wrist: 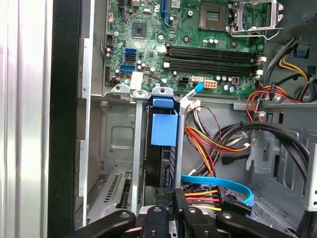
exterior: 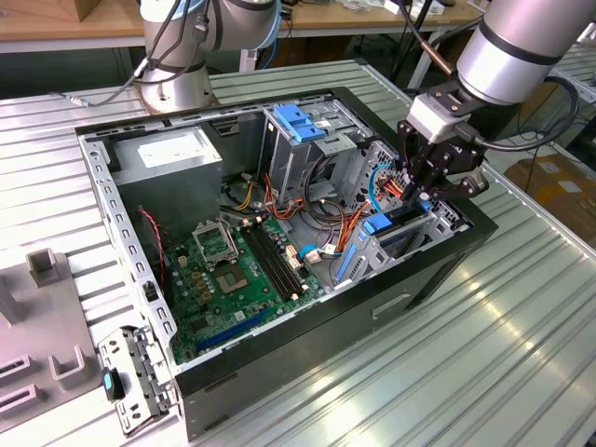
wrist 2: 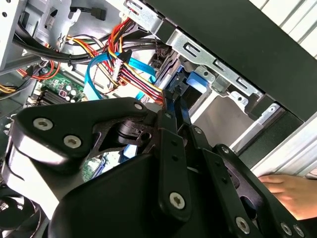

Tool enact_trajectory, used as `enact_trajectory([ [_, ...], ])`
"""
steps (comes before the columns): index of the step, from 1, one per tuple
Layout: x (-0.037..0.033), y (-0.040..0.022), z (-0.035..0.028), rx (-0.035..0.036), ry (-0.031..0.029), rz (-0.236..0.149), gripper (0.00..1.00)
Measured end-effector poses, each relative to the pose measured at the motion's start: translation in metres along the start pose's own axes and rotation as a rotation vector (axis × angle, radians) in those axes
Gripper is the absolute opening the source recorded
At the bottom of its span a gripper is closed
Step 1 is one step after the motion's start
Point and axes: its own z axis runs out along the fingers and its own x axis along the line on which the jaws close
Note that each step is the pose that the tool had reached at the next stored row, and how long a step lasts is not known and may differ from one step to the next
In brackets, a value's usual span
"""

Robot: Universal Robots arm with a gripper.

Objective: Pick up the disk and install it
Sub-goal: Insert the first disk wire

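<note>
The disk stands on edge in a slot of the lower drive bay, inside the open computer case. Its blue carrier rail and dark edge show between the metal bay walls. In the exterior view the disk sits at the case's right side, right under my gripper. My gripper reaches down into the bay with its fingers drawn close together around the disk's blue end. Most of the disk's body is hidden by the bay.
Bundles of red, yellow and blue cables crowd the space beside the bay. The motherboard lies in the case's middle, with a blue latch on the upper drive cage. A person's hand rests outside the case wall. A loose bracket lies on the table.
</note>
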Motion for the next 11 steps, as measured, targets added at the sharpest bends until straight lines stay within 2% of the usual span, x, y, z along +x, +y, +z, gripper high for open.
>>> enact_trajectory([
  [11, 0.0006, 0.0001, 0.0008, 0.0002, 0.0004, 0.009, 0.17],
])
